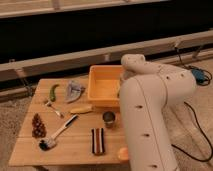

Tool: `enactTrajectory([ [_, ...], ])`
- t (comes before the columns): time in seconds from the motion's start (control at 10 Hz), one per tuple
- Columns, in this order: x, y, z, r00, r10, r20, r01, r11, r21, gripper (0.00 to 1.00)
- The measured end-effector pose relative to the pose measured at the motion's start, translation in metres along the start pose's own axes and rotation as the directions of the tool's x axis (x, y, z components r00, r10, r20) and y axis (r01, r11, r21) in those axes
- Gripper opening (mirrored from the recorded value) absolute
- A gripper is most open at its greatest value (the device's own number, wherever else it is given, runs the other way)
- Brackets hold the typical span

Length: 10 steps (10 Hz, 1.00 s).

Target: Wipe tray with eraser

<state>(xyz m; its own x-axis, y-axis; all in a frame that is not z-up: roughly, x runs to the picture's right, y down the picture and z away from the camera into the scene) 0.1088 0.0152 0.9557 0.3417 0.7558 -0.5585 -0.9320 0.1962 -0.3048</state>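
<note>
The tray (103,85) is a large orange-yellow box with raised walls, standing at the back of the wooden table (75,150). My white arm (150,105) rises at the right and covers the tray's right wall. The gripper is hidden behind the arm, down at the tray's right side, and it is shut. The eraser is hidden from view, so I cannot tell whether the gripper holds anything.
Left of the tray lie a grey cloth (75,91) and a green pepper (53,91). In front are a yellow corn-like piece (81,108), a metal cup (109,118), a dark striped block (98,140), a brush (57,134) and a pine cone (38,125). A cable (200,135) trails on the floor at right.
</note>
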Motion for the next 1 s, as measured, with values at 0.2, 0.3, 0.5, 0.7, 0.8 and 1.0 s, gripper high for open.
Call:
enactTrajectory([
  [0.2, -0.006, 0.010, 0.001, 0.995, -0.101, -0.012, 0.101, 0.995, 0.024, 0.00],
  [0.3, -0.009, 0.015, 0.000, 0.985, -0.169, -0.021, 0.169, 0.985, 0.040, 0.00],
  [0.5, -0.010, 0.019, -0.002, 0.975, -0.220, -0.030, 0.222, 0.974, 0.055, 0.00],
  [0.7, -0.015, 0.034, -0.001, 0.958, -0.286, -0.036, 0.288, 0.955, 0.065, 0.00],
  [0.8, -0.016, 0.041, 0.001, 0.949, -0.312, -0.038, 0.314, 0.947, 0.066, 0.00],
  [1.0, -0.019, 0.056, 0.003, 0.931, -0.364, -0.031, 0.365, 0.929, 0.069, 0.00],
])
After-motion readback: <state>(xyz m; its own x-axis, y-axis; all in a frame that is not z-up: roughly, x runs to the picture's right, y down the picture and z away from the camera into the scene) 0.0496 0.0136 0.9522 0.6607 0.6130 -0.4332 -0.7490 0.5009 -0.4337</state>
